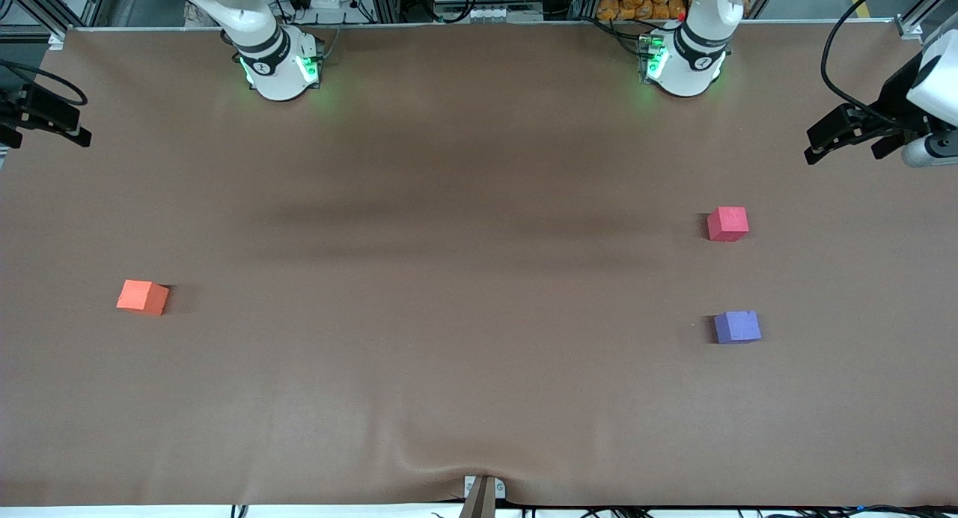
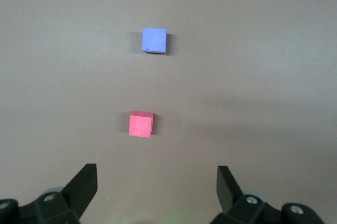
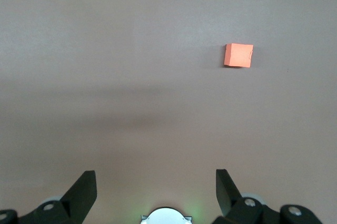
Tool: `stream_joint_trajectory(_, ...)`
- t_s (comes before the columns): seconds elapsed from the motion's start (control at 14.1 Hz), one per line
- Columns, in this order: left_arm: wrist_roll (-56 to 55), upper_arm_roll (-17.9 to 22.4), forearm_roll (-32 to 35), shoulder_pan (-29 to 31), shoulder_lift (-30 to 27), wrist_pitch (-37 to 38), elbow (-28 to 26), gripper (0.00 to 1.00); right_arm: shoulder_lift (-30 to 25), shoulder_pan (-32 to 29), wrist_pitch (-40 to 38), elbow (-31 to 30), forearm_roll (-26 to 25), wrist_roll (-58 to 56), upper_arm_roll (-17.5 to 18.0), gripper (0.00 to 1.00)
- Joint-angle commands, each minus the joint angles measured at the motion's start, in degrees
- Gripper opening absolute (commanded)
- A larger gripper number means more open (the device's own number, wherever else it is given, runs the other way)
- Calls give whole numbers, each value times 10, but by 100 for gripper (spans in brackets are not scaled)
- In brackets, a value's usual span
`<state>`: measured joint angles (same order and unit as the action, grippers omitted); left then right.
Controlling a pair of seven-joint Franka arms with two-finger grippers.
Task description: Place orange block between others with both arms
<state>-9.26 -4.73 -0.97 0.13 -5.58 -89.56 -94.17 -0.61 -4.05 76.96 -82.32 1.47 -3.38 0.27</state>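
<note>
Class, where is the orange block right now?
The orange block sits alone on the table toward the right arm's end, well apart from the pink block and purple block.

The left hand [image 1: 817, 148] hangs over the tabletop [image 1: 449, 316] near the red-pink cube [image 1: 727, 224], with the purple cube [image 1: 737, 327] nearer the front camera, and the orange block [image 1: 143, 296] sits near the right hand [image 1: 78, 135].
</note>
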Motion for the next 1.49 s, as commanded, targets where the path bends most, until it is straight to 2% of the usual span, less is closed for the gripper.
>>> stream_joint_trajectory(0.0, 7, -5, 2, 3, 6, 26, 27, 100, -6, -17, 12, -8, -2, 7, 8, 100)
stream_joint_trajectory(0.43, 7, -5, 10, 4, 9, 27, 40, 100, 1, -38, 45, -14, -2, 7, 8, 100)
stream_joint_trajectory(0.93, 7, -5, 40, 4, 9, 46, 29, 100, 40, -40, 93, -13, -2, 7, 8, 100)
stream_joint_trajectory(1.42, 10, -5, 41, 7, 6, 22, 1, 100, 66, -32, 105, -13, -2, 6, 9, 100)
